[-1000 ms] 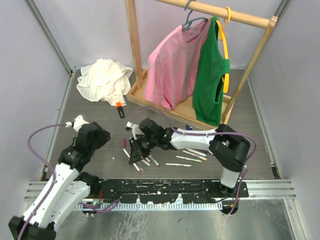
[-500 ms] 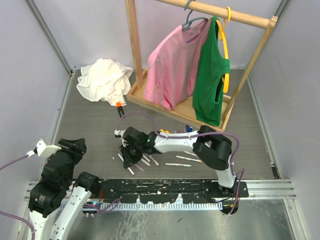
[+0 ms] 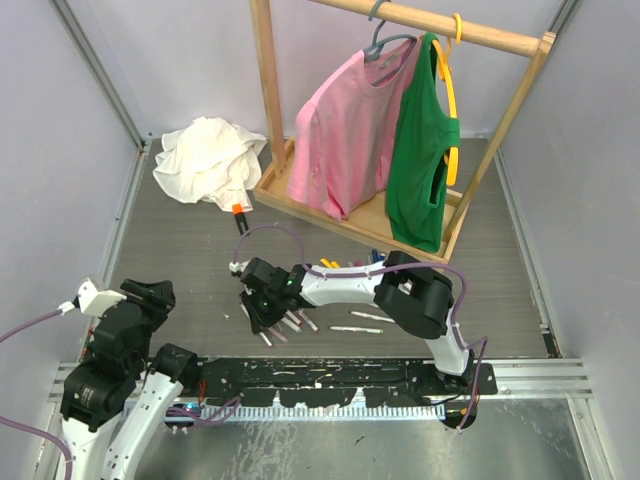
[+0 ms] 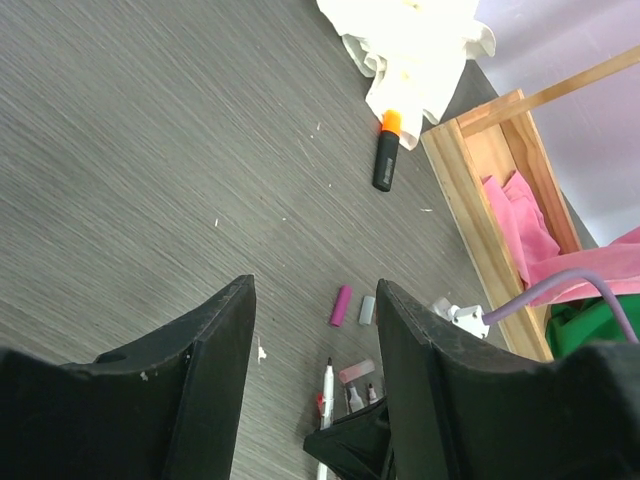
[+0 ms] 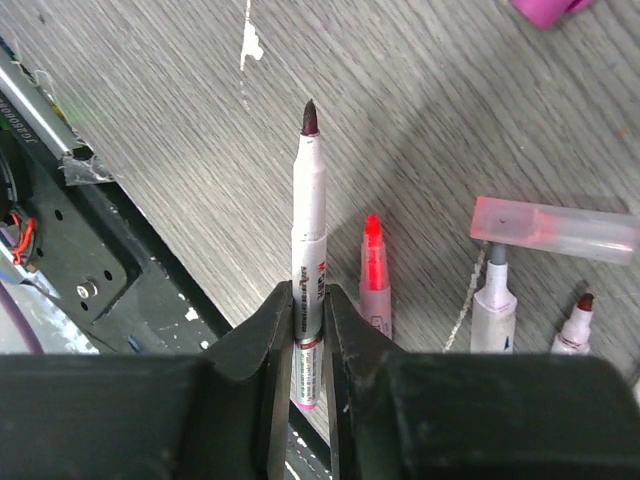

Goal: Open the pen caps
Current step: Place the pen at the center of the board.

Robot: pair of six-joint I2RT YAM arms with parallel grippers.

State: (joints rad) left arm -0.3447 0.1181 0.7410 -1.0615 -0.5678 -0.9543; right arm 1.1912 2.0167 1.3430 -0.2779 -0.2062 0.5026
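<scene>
My right gripper (image 5: 306, 310) is shut on a slim white pen (image 5: 308, 220) whose dark tip is bare and points away, low over the table. In the top view this gripper (image 3: 262, 305) sits among the loose pens (image 3: 370, 318). Beside the held pen lie a red-tipped pen (image 5: 373, 275), a grey-tipped pen (image 5: 493, 300) and a loose pink translucent cap (image 5: 555, 228). A magenta cap (image 4: 341, 305) and a grey cap (image 4: 367, 310) lie farther out. My left gripper (image 4: 315, 300) is open and holds nothing; it hangs at the near left (image 3: 150, 292).
A black marker with an orange end (image 4: 386, 160) lies near a crumpled white cloth (image 3: 205, 158). A wooden clothes rack (image 3: 268, 120) with a pink shirt (image 3: 345, 130) and a green top (image 3: 425, 160) stands behind the pens. The black base rail (image 3: 330, 375) runs along the near edge.
My left arm has risen and moved a little farther left. My right gripper has come down closer to the table with the pen.
</scene>
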